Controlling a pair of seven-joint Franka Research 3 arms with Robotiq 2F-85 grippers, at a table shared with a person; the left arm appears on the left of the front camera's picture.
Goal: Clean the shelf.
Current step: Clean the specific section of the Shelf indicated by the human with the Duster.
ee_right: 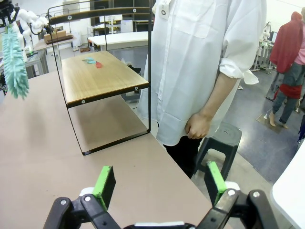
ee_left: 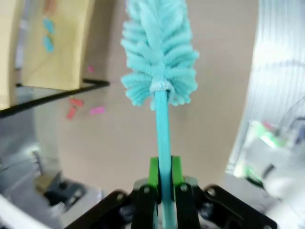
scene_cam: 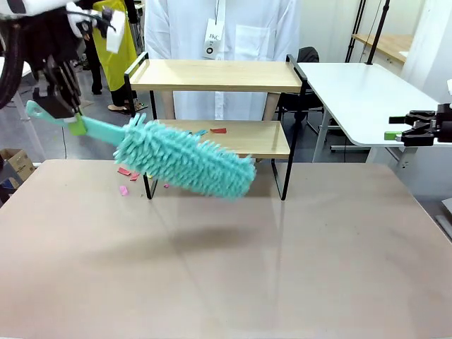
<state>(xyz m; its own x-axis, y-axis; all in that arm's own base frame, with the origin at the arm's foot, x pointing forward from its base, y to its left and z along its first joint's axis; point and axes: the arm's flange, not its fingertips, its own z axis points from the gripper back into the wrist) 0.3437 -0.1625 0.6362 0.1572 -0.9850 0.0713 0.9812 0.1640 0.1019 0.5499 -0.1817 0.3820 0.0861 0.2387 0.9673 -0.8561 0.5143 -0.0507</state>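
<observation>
Above far left corner of tabletop [scene_cam: 226, 268]: left gripper [scene_cam: 70, 119] clamped on teal duster [scene_cam: 185, 159] handle, fluffy head hanging before shelf [scene_cam: 215, 74]. The shelf stands mid far edge, coloured scraps [scene_cam: 124, 189] by its left leg. Beyond right edge: right gripper [scene_cam: 397, 133], jaws wide, empty.

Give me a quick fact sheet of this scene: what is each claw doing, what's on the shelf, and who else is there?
left claw: shut on the handle of a teal duster, held in the air above the table
right claw: open, holding nothing
shelf: two wooden boards in a black frame
lower board: a few coloured scraps lie on it
tabletop: pink and red scraps by the shelf's left leg
person: stands behind the shelf, in a white shirt
</observation>
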